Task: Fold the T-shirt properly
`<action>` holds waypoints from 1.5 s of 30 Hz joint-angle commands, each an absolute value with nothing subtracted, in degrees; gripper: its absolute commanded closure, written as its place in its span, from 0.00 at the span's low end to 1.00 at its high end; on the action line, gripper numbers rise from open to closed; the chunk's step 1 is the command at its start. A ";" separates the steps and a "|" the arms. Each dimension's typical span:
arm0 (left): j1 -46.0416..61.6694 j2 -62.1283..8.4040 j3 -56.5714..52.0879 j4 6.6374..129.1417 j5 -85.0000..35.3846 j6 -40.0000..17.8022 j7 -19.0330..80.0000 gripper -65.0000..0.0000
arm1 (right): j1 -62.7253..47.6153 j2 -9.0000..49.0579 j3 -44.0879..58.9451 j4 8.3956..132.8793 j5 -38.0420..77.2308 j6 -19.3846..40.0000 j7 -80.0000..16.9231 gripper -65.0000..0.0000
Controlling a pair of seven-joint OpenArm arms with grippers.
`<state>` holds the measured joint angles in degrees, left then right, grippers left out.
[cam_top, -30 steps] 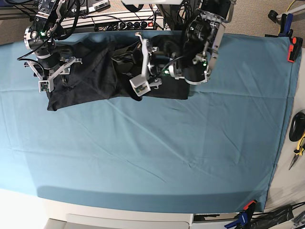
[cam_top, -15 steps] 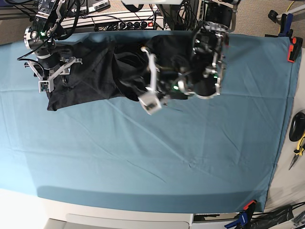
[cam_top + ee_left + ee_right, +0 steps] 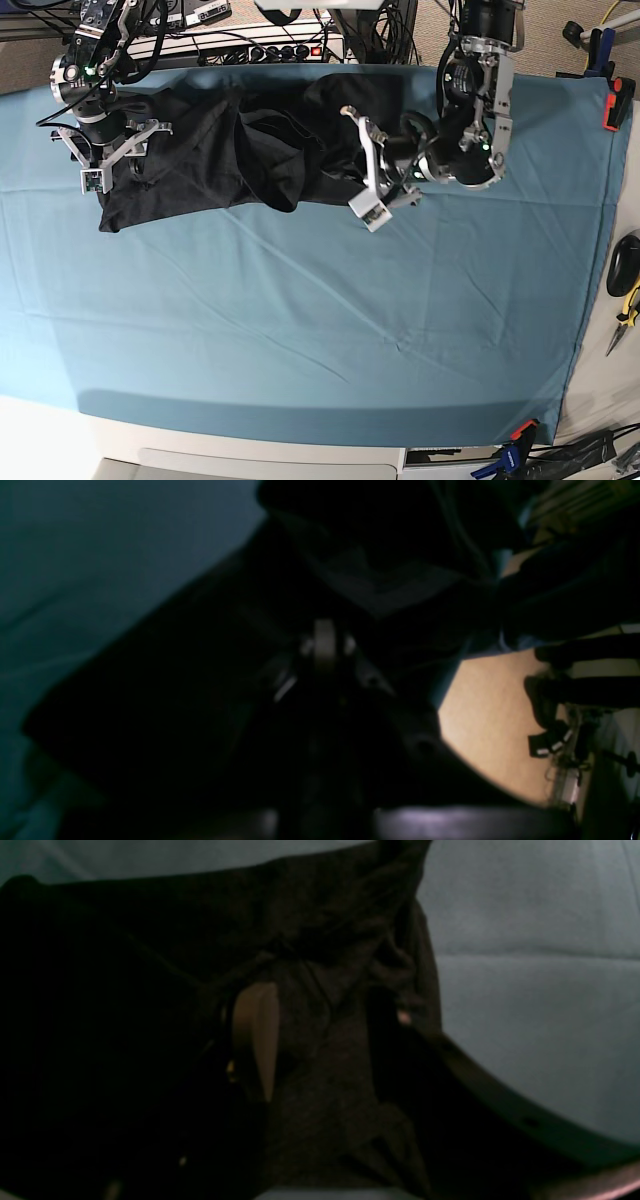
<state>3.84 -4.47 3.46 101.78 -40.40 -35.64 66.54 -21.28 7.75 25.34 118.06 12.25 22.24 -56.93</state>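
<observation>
The dark T-shirt (image 3: 200,150) lies bunched along the back of the teal table cloth (image 3: 330,320). My left gripper (image 3: 368,208) is at the shirt's front right corner. In the left wrist view its fingertips (image 3: 325,645) are pressed together, and dark fabric (image 3: 380,580) lies below them, so it looks shut on nothing, above the shirt. My right gripper (image 3: 100,165) is open over the shirt's left end. In the right wrist view its tan pad (image 3: 255,1040) and the other finger (image 3: 400,1015) straddle wrinkled fabric (image 3: 325,1065).
A power strip with cables (image 3: 260,45) runs along the back edge behind the shirt. Orange clamps (image 3: 615,105) hold the cloth at the right edge, and another clamp (image 3: 520,435) at the front. Hand tools (image 3: 625,290) lie off the table's right side.
My left gripper has shut and moved right along the shirt's front edge to its right corner. The shirt's middle folds have shifted. The right arm has not moved.
</observation>
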 commanded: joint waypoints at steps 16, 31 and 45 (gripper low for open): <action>3.60 -3.49 14.48 101.93 -23.55 -33.32 54.22 1.00 | -21.10 8.40 25.56 118.85 13.30 22.06 -55.48 0.55; 0.58 2.66 17.34 98.24 -23.55 -31.03 49.89 1.00 | -21.10 8.40 25.56 118.85 14.55 22.09 -55.44 0.55; -2.96 7.75 22.72 98.17 -23.55 -35.18 47.27 1.00 | -21.12 8.40 25.56 118.80 14.52 22.09 -55.37 0.55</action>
<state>-2.09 6.96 22.72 97.25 -22.52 -35.20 48.40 -21.28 7.77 25.34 118.06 14.00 22.24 -56.88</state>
